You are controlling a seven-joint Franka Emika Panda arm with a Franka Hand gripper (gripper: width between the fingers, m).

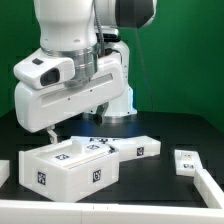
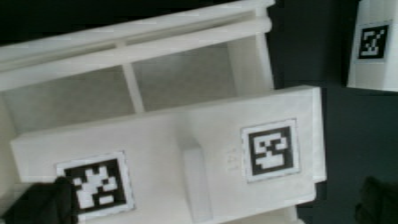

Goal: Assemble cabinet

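The cabinet (image 1: 70, 165) is a white box lying on the black table at the exterior view's lower left, with square tags on its top and front. My gripper (image 1: 73, 127) hangs just above it, under the big white hand. In the wrist view the cabinet (image 2: 178, 150) fills the picture: a flat panel with two tags lies close, and an open compartment with a divider (image 2: 135, 85) lies beyond. My gripper (image 2: 214, 212) is open. Its dark fingertips (image 2: 43, 205) stand wide apart at either side of the tagged panel, and a dark gap shows beside the far one.
A flat white tagged panel (image 1: 136, 147) lies just to the exterior view's right of the cabinet. A small white tagged block (image 1: 186, 162) sits farther right. White rails (image 1: 100, 213) border the table's front, and another white piece (image 1: 3, 172) is at the left edge.
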